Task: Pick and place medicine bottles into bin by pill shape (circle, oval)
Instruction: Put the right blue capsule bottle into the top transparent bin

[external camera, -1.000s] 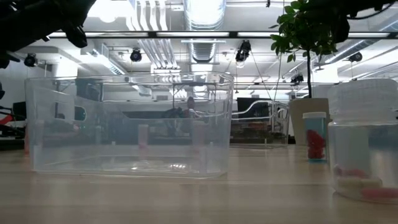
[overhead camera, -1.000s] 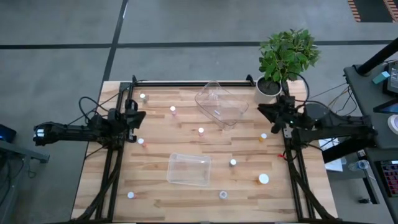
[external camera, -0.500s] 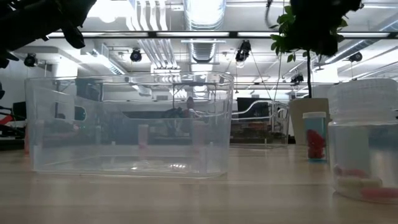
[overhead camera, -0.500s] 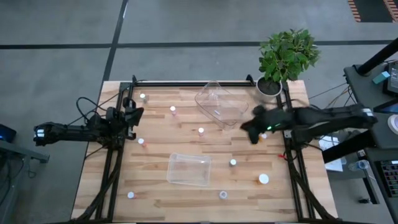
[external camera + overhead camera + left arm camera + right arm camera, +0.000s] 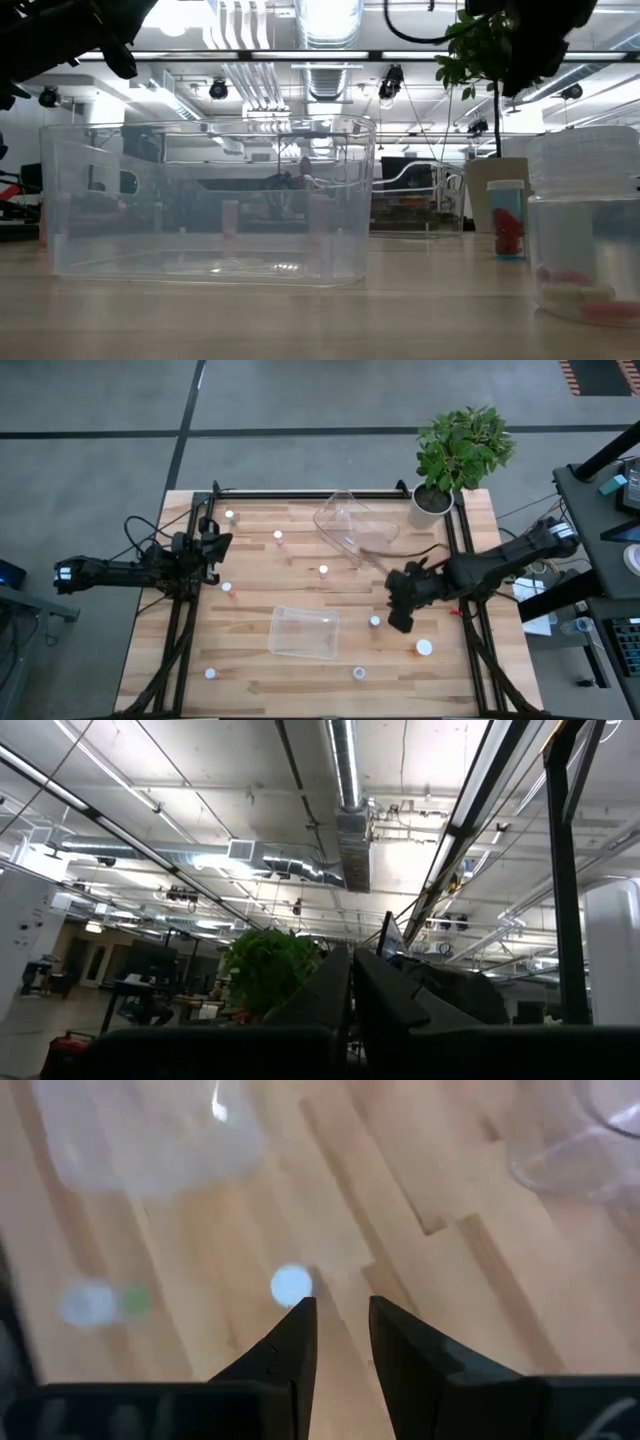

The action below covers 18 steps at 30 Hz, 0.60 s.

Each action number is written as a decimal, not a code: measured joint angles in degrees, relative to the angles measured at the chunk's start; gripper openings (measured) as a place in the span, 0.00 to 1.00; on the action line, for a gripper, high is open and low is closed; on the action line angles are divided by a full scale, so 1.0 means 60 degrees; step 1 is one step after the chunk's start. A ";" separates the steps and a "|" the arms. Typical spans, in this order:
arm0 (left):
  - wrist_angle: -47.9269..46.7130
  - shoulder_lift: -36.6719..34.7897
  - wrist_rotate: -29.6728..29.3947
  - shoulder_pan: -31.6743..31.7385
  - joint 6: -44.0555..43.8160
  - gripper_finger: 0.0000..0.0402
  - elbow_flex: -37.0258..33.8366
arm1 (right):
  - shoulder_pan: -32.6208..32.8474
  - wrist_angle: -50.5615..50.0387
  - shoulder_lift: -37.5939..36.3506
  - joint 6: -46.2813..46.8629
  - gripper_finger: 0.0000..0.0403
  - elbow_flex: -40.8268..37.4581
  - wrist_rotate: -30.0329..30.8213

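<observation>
My left gripper (image 5: 213, 546) waits at the table's left edge, its fingers (image 5: 345, 990) pressed together on nothing, leaving the middle free. Bottles sit scattered on the wooden table (image 5: 250, 675), one (image 5: 227, 588) just beside that idle arm. The near bin (image 5: 303, 632) stands upright and empty; the far bin (image 5: 356, 528) stands turned at an angle, which I judge makes it the harder target. My right gripper (image 5: 398, 618) hangs over the bottle (image 5: 374, 622) right of the near bin, fingers (image 5: 292, 1342) slightly parted, empty (white cap (image 5: 291, 1284) just ahead of them). There is bare wood around it, so I expect a clear descent.
</observation>
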 joint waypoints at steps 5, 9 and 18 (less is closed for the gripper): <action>-0.0010 0.0003 0.0000 0.0000 0.0000 0.00 0.0000 | 0.0743 0.0121 0.0732 -0.1973 0.21 0.0514 0.0015; -0.0014 0.0004 0.0000 0.0000 0.0000 0.00 0.0000 | 0.0873 0.0574 0.1185 -0.2790 0.19 0.0443 0.0037; -0.0007 0.0071 0.0000 0.0000 0.0004 0.00 0.0000 | 0.0870 0.1079 0.1533 -0.2772 0.13 0.0021 0.0046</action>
